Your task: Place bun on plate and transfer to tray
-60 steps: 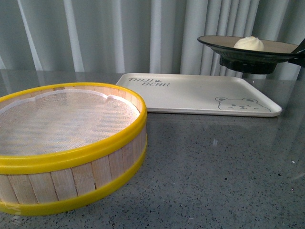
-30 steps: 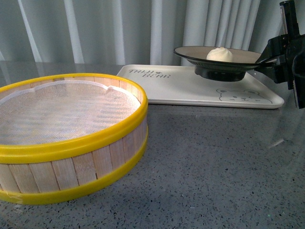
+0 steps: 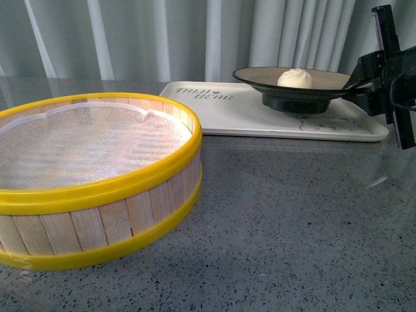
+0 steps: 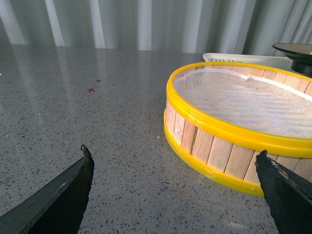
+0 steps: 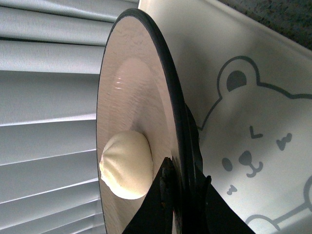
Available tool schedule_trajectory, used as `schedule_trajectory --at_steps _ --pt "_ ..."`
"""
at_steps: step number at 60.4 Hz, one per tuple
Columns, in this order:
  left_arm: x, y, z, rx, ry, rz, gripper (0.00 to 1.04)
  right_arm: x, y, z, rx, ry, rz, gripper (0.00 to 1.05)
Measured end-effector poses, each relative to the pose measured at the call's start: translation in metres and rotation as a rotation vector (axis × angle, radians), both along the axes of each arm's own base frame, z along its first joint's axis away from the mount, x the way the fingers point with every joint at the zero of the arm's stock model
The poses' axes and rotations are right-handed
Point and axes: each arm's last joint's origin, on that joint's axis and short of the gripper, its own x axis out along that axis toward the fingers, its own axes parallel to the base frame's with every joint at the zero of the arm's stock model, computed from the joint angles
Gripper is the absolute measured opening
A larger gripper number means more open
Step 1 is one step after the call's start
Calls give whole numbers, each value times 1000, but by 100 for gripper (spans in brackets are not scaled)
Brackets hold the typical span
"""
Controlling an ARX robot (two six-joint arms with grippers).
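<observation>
The cream-white bun [image 3: 296, 78] sits in the middle of the taupe plate [image 3: 260, 77] with the black rim. My right gripper [image 3: 354, 85] is shut on the plate's right rim and holds it level on or just above the right part of the cream tray [image 3: 227, 114], over the bear drawing. In the right wrist view the bun [image 5: 126, 165] lies on the plate [image 5: 126, 87], my right gripper [image 5: 183, 178] clamps its rim, and the tray [image 5: 253, 112] lies right behind it. My left gripper [image 4: 173, 156] is open and empty above the table, beside the steamer basket.
A large round steamer basket [image 3: 91, 175] with yellow rims and white mesh stands front left; it also shows in the left wrist view [image 4: 243, 122]. Grey speckled table [image 3: 292, 221]. Grey curtains hang behind.
My right gripper has carried the plate with the bun leftward and down, from high at the right to low over the tray's right part. The left arm has not moved.
</observation>
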Motion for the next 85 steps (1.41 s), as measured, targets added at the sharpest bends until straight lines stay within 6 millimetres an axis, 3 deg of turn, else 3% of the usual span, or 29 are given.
schedule_trajectory --at_steps 34,40,61,73,85 --pt "0 0 0 0 0 0 98 -8 -9 -16 -5 24 -23 3" --pt "0 0 0 0 0 0 98 -9 -10 -17 -1 26 -19 17" --pt "0 0 0 0 0 0 98 -14 -16 -9 23 6 -31 95" --pt "0 0 0 0 0 0 98 -24 -16 -10 42 2 -33 96" --pt "0 0 0 0 0 0 98 -47 -12 -7 50 -30 -27 96"
